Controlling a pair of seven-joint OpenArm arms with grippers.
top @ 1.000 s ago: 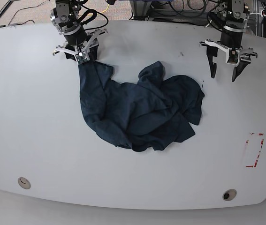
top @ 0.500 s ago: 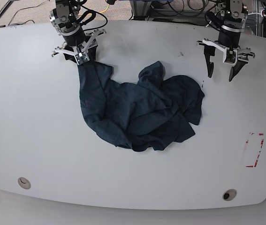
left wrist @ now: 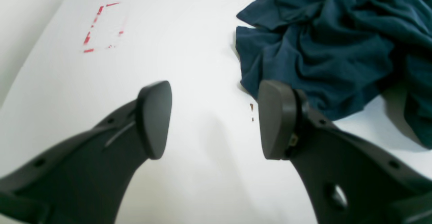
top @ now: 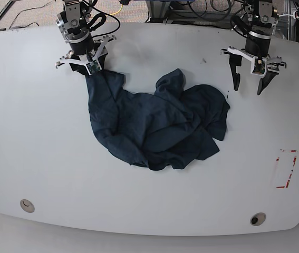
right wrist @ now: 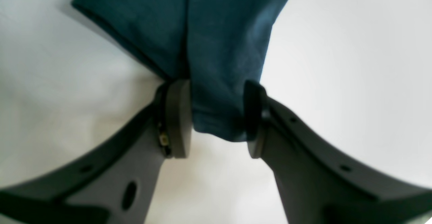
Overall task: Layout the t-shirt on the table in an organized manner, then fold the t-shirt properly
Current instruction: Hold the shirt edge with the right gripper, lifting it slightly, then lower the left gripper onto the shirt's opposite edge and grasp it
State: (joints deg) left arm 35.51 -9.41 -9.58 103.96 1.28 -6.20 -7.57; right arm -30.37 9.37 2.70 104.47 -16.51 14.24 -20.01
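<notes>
The dark navy-teal t-shirt (top: 157, 124) lies crumpled in the middle of the white table (top: 33, 132), with one strip stretched toward the far left corner. My right gripper (top: 89, 70) is shut on the end of that strip; the right wrist view shows the t-shirt (right wrist: 216, 58) pinched between its two pads (right wrist: 177, 116). My left gripper (top: 248, 84) hangs open above bare table at the far right, a little way from the cloth's right edge. In the left wrist view its fingers (left wrist: 153, 119) hold nothing, and the t-shirt (left wrist: 324, 48) lies ahead to the right.
A red dashed rectangle (top: 285, 168) marks the table near its right edge, also seen as the red mark (left wrist: 101, 26) in the left wrist view. Two round grommet holes (top: 27, 205) (top: 257, 219) sit near the front edge. Cables and equipment lie behind the far edge.
My right gripper has drawn the held strip of t-shirt slightly toward the far left. My left gripper has shifted a little toward the front edge, still open.
</notes>
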